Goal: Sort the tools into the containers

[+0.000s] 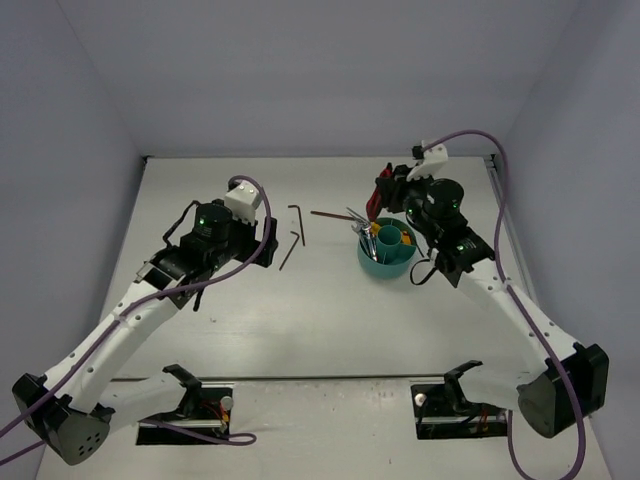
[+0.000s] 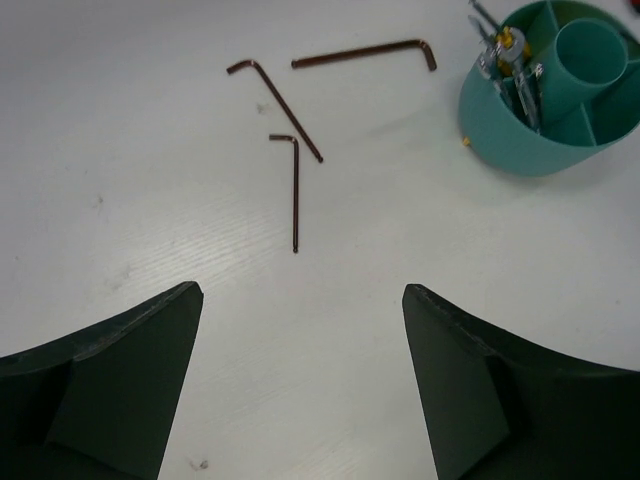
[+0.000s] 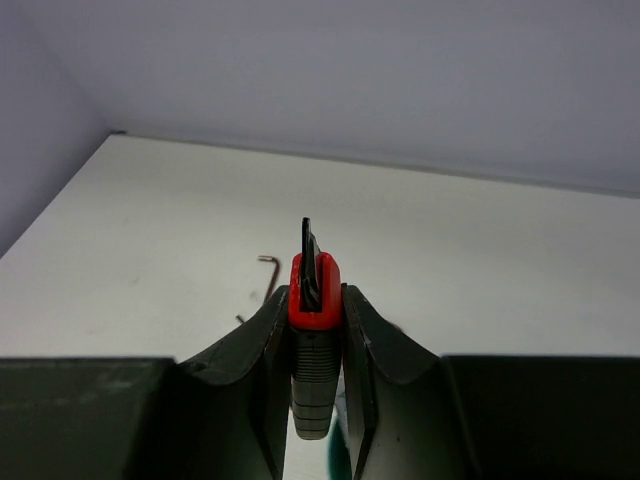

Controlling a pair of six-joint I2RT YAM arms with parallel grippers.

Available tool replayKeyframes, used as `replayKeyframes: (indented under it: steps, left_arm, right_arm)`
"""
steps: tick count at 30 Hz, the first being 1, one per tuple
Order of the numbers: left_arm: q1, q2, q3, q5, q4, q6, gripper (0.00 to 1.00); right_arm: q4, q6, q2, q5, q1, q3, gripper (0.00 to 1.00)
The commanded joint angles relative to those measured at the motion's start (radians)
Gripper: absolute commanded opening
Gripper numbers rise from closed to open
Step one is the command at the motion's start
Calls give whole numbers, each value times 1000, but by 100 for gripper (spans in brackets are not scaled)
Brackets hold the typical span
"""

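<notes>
Two-arm tool sorting, late stage. The teal tub [image 1: 386,268] stands on the right half of the table [image 1: 250,330], just beside the right arm's wrist. One of its outer compartments already holds a bundle of silver wrenches [image 2: 505,65], and the overhead view shows something yellow [image 1: 391,239] near the tub's middle; what exactly it is cannot be told.

The right gripper [image 3: 316,295] is raised over the far side of the tub, its fingers pressed together on the red-and-black-handled tool [image 3: 315,310], which stands upright between them. This tool is judged to be on its way to a compartment and not yet delivered.

Three dark hex keys lie loose on the table to the left of the tub: a long one [image 2: 365,53] farthest away, and two more [image 2: 280,105] [image 2: 296,190] nearer the left arm, close together but apart. The left gripper [image 2: 300,290] hangs above the table just on their near side, fingers spread wide and holding nothing.

Judged remaining: place the held tool, then collect the three hex keys. No other loose tools are visible.
</notes>
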Motion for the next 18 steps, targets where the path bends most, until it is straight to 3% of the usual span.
replayKeyframes:
  steps: [1, 18]
  left_arm:
    - [9, 17, -23, -7, -56, 9, 78]
    - [11, 55, -51, -11, -94, 15, 78]
  right_arm:
    - [64, -56, -60, 61, -94, -58, 0]
    - [237, -67, 24, 14, -133, -242, 0]
